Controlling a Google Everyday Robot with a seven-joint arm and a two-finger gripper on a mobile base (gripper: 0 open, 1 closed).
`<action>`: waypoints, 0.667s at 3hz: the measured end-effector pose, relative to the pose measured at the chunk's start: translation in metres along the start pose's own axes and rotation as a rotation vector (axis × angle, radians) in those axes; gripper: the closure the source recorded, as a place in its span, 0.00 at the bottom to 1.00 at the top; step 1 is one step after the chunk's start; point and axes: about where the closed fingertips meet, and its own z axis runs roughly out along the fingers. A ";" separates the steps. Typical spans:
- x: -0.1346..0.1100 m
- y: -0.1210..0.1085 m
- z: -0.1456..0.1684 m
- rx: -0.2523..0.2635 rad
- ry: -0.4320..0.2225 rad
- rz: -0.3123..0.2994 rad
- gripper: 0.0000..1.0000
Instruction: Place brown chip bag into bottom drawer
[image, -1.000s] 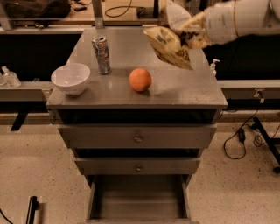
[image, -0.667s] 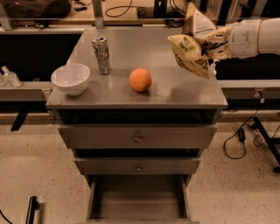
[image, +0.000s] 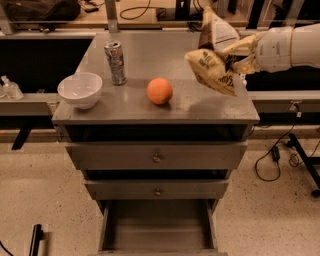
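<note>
The grey cabinet (image: 200, 155) stands as it did a second ago, its bottom drawer (image: 157, 225) pulled out toward the floor, a wide shallow tray with nothing in it, while the two knobbed drawers (image: 125, 156) above it are pushed nearly closed. The robot's white arm (image: 292, 46) reaches in from the right, level with the cabinet top (image: 145, 50) and much where it was before. The brown chip bag (image: 212, 67) hangs in the air over the right side of that top, clear of the surface. It is crumpled, with one cream panel sticking up and its lower corner pointing down to the right. It now sits a little further left and lower than in the earlier frame. The gripper (image: 236, 56) is clamped on the bag's right side, at the right edge of the cabinet. The bag is well above the open drawer and to its right. On the top, the white bowl (image: 80, 89) at the left front, the orange ball (image: 160, 91) near the middle and the silver can (image: 115, 62) behind them have not moved.
</note>
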 end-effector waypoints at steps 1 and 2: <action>-0.079 0.017 0.008 -0.052 -0.162 -0.174 1.00; -0.176 0.065 0.005 -0.094 -0.405 -0.346 1.00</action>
